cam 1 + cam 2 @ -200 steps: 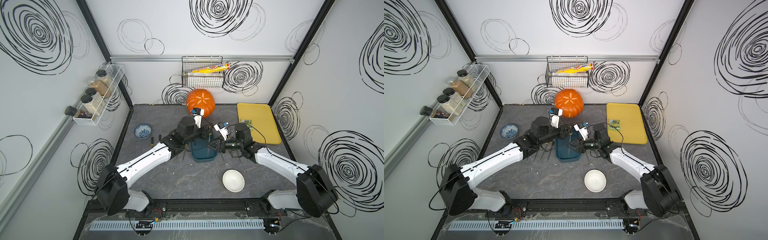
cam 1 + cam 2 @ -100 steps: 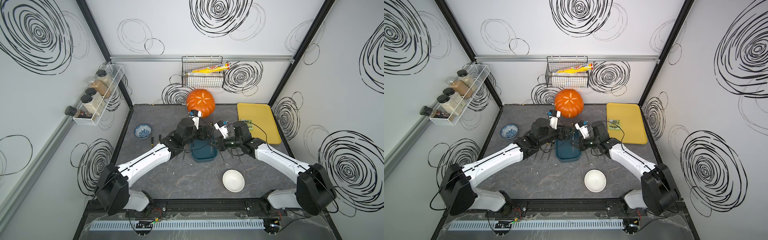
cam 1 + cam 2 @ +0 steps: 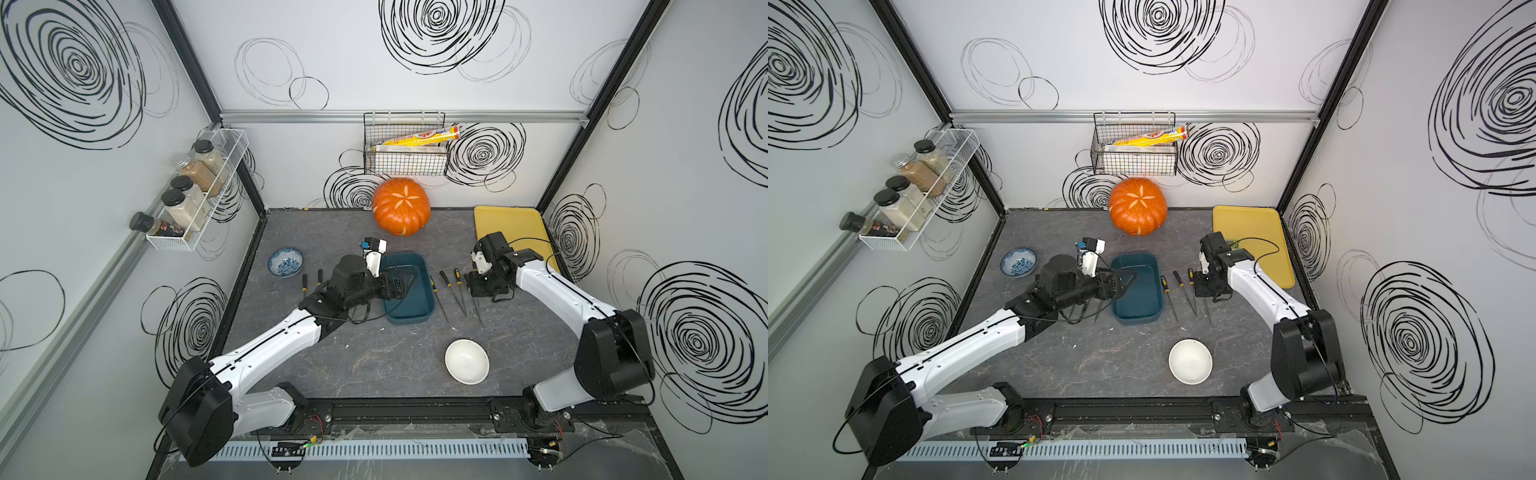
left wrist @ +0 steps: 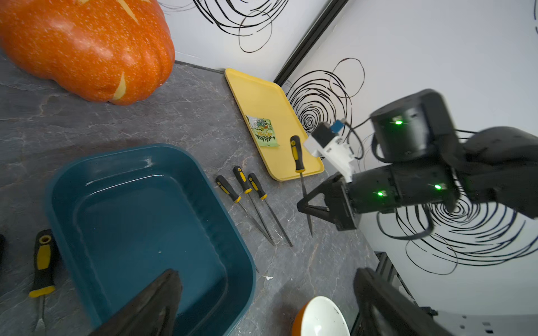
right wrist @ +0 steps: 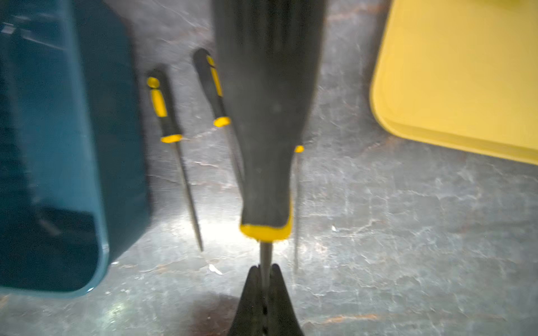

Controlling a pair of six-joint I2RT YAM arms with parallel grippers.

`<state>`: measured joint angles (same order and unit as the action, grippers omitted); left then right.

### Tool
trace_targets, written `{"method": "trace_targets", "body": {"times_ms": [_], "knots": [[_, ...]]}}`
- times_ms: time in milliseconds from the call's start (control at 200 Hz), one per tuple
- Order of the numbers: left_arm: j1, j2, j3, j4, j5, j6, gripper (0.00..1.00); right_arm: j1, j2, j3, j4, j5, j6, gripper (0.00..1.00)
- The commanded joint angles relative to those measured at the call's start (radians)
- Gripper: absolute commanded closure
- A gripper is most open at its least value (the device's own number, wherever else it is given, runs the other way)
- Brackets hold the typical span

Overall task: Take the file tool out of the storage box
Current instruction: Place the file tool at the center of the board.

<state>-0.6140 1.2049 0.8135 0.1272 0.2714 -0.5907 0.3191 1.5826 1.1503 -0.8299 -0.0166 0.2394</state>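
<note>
Black-handled file tool (image 4: 297, 155) — right hand (image 4: 303, 206) pinches its shaft.

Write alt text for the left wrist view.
The right gripper pinches a black-and-yellow file by its metal shaft, outside the empty teal storage box. Three other files lie on the table between the box and a yellow tray; an orange pumpkin stands by the wall.

A lab robot cell: swirl-marked white panels (image 3: 415, 95), black frame posts (image 3: 187, 62), a base rail (image 3: 415, 413) carrying two arms (image 3: 266, 349), and a grey counter (image 3: 374, 361).
</note>
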Motion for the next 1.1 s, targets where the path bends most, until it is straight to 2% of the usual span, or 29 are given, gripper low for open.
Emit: {"method": "trace_targets", "body": {"times_ms": [0, 95, 215, 726, 1091], "knots": [[0.014, -0.027, -0.012, 0.018, 0.075, 0.010, 0.01, -0.004, 0.090, 0.051, -0.210, 0.114, 0.020, 1.00], [0.015, -0.029, -0.011, -0.003, 0.095, 0.014, 0.01, -0.029, 0.131, 0.082, -0.242, 0.144, 0.024, 1.00], [0.015, -0.042, -0.025, 0.015, 0.098, 0.009, 0.01, -0.064, 0.172, 0.101, -0.264, 0.093, 0.005, 1.00], [0.016, -0.019, -0.011, -0.006, 0.095, 0.019, 0.01, -0.070, 0.371, 0.188, -0.279, 0.081, -0.030, 1.00], [0.016, 0.002, 0.004, -0.032, 0.100, 0.022, 0.01, -0.081, 0.489, 0.300, -0.381, 0.041, -0.030, 0.97]]}}
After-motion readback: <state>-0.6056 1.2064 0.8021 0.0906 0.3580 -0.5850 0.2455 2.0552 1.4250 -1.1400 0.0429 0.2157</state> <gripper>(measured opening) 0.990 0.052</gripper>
